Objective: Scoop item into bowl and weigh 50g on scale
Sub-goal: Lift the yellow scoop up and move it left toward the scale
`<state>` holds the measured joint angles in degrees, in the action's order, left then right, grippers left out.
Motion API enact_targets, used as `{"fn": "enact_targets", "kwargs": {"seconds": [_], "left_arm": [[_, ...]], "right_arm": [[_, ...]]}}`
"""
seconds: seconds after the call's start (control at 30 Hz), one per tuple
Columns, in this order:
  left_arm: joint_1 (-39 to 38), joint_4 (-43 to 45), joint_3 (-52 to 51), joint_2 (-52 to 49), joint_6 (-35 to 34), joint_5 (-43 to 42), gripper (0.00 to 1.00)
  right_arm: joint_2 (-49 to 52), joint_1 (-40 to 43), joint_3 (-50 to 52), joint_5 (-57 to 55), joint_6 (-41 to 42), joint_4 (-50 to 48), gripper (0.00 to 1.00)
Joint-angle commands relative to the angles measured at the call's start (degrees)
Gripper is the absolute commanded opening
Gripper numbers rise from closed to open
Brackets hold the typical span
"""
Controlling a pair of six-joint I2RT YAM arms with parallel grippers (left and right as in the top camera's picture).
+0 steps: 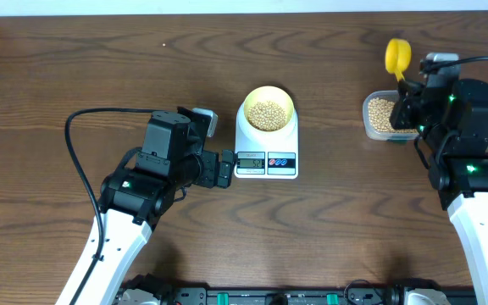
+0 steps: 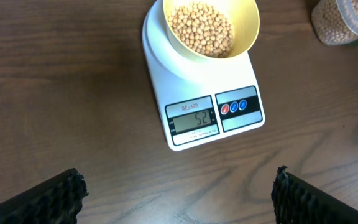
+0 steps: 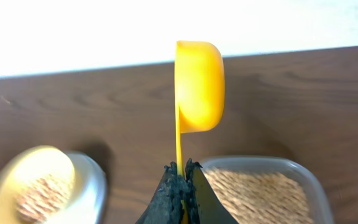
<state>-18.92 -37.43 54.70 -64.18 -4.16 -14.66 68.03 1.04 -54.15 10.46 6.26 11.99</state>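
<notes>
Clamping the thin handle of the yellow scoop [image 3: 199,87], the right gripper [image 3: 180,180] has its jaws pressed together on it, with the cup of the scoop standing up above them. Directly under and behind this claw, in the lower right of the wrist picture, lies the clear tub [image 3: 260,186] with spare soybeans. Whether the scoop carries any beans I cannot tell.

The left gripper [image 2: 176,186] has its jaws wide apart and grips nothing. In the overhead picture it [image 1: 225,167] is just beside the left front edge of the white kitchen scale [image 1: 265,174].

The display [image 2: 194,120] reads 52, so I judge the weight a little over the target. Some things could go wrong from here. If the open left claw touches the scale [image 2: 166,81], the reading will jump or the bowl will shift. If the right arm removes some beans, the narrow handle may turn in the jaws and beans may spill onto the wooden table [image 1: 74,68].

The soybeans [image 2: 201,28] lie in the pale yellow bowl [image 2: 246,28] on the scale, at the top centre of the left wrist picture, ahead of that claw. From the right claw the bowl [image 1: 288,100] is well apart, toward the middle of the overhead frame.
</notes>
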Motion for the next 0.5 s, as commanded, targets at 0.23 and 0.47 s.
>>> {"fn": "enact_targets", "kwargs": {"seconds": [0.23,0.47], "left_arm": [[-0.07,0.02,-0.15,0.22,0.94,0.37,0.98],[-0.07,0.02,-0.15,0.22,0.94,0.37,0.98]], "right_arm": [[0.24,-0.31,-0.48,3.65,15.15,-9.35,0.01],[2.99,-0.39,-0.48,3.65,15.15,-18.08,0.01]]}}
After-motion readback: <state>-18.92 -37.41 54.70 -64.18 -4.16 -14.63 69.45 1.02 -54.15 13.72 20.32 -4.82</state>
